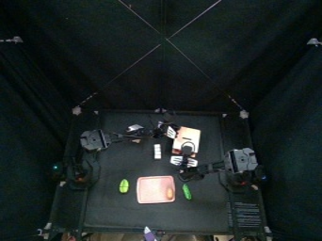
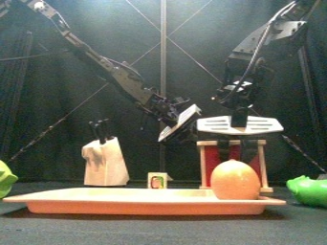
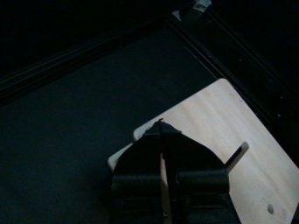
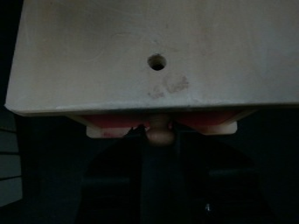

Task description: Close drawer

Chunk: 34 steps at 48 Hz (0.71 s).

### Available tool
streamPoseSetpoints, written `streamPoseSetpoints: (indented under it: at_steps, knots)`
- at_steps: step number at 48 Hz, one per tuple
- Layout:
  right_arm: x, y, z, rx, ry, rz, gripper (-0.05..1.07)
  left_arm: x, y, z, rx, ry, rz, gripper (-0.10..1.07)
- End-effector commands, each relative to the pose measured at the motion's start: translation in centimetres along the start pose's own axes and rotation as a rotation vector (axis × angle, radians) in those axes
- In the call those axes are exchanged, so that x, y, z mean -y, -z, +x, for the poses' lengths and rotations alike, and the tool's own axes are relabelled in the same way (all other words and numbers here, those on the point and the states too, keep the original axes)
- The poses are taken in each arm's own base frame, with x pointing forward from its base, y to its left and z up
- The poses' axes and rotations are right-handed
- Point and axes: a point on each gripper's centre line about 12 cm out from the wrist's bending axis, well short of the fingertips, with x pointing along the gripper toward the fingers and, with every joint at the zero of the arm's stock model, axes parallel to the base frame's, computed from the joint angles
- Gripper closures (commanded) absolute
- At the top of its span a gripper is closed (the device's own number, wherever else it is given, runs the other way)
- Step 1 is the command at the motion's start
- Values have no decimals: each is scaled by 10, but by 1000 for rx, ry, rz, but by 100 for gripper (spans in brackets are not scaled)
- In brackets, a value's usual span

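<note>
1. Edges: the table [image 1: 75, 212] shows bare black ground near its front corners, and the pink tray [image 1: 156, 189] lies near the front edge, apart from the drawer [image 1: 186, 138].
2. Count: two arms, one drawer, one orange egg-shaped thing [image 2: 232, 179], two green things [image 1: 123, 185].
3. Drawer: pale, wooden-looking, rectangular, right of the table's middle, behind the tray.
4. The right gripper [image 4: 156, 131] stands part open at the drawer's knob; a hold cannot be told.
5. The left gripper [image 3: 163, 131] looks closed, empty above the drawer's top.
</note>
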Motion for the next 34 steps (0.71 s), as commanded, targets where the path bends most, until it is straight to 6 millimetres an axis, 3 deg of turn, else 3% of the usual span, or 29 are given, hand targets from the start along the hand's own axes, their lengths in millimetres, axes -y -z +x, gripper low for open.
streamPoseSetpoints:
  at_steps: [1, 26, 34]
  knots:
    - [-8, -12, -3, -2, -13, 40, 67, -3, 4, -1, -12, -4, -2, 68]
    - [-4, -11, 2, 39, -28, -2, 66, -3, 4, -1, -11, -6, -9, 68]
    - [-5, -11, 2, 33, -22, 9, 58, -3, 4, -1, -11, -6, -9, 68]
